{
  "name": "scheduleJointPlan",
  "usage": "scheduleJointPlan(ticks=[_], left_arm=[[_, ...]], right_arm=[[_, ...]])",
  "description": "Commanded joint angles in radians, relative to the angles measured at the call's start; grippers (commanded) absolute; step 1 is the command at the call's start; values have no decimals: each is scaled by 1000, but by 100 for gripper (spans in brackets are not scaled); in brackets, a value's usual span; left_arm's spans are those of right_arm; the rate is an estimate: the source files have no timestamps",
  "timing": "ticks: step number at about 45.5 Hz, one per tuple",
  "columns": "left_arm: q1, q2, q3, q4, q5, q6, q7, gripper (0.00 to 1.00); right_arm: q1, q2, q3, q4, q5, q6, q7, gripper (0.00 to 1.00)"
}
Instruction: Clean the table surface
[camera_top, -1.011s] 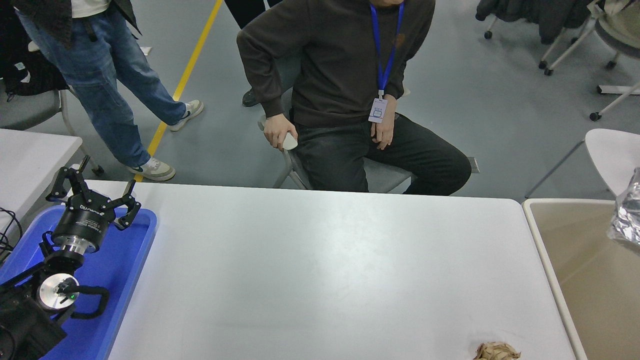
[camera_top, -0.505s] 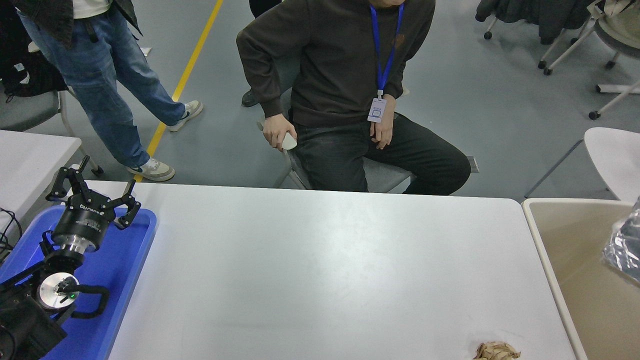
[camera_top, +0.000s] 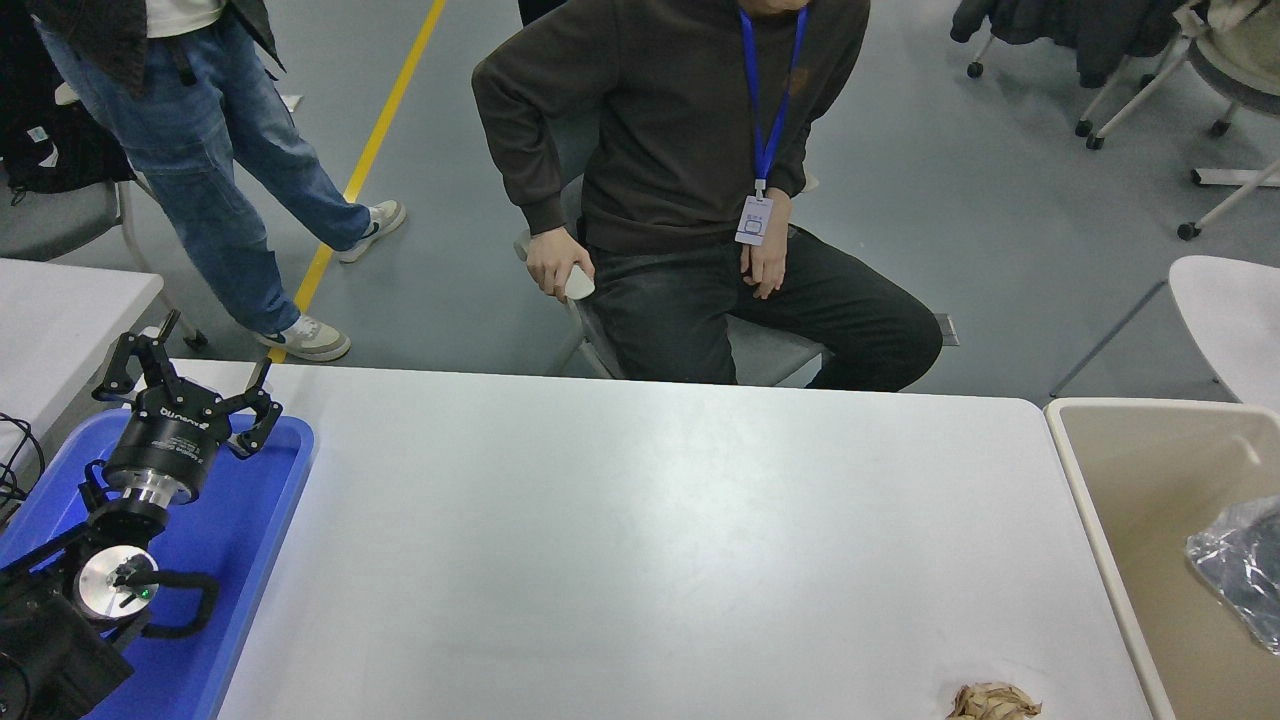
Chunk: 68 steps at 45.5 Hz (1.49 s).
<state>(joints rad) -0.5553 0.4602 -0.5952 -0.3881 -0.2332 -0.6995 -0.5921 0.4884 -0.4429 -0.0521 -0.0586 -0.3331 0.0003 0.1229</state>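
Tabletop (camera_top: 640, 540) spreads wide before me. At far left my left pincer (camera_top: 185, 385) hangs released over the blue tray (camera_top: 250, 530). A crumpled brown paper wad (camera_top: 993, 701) lies near right; silvery bag (camera_top: 1240, 570) sits in the beige bin (camera_top: 1120, 520).

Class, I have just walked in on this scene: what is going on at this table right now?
A robot is clearing a white table surface. Its left hand sits open above a blue tray at the table's left; the right arm is not in view. A shiny plastic wrapper is inside the beige bin at the right. One crumpled brown paper ball remains near the front edge. A seated person faces the table's far side.
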Motion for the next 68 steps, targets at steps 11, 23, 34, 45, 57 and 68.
scheduleJointPlan(ticks=[11,23,34,45,57,68], left_arm=[[0,0,0,0,2,0,0,100],[0,0,0,0,0,0,0,100],[0,0,0,0,0,0,0,100],[0,0,0,0,0,0,0,100],[0,0,0,0,0,0,0,100],[0,0,0,0,0,0,0,100]], right_arm=[[6,81,3,-3,146,-75,-100,0],[52,96,23,-3,146,-91,-106,0],[53,110,21,-3,146,-120,-106,0],[65,112,21,-1,146,-166,-106,0],[65,119,20,-4,146,-186,-106,77],[61,119,-2,-3,131,-212,-104,90]])
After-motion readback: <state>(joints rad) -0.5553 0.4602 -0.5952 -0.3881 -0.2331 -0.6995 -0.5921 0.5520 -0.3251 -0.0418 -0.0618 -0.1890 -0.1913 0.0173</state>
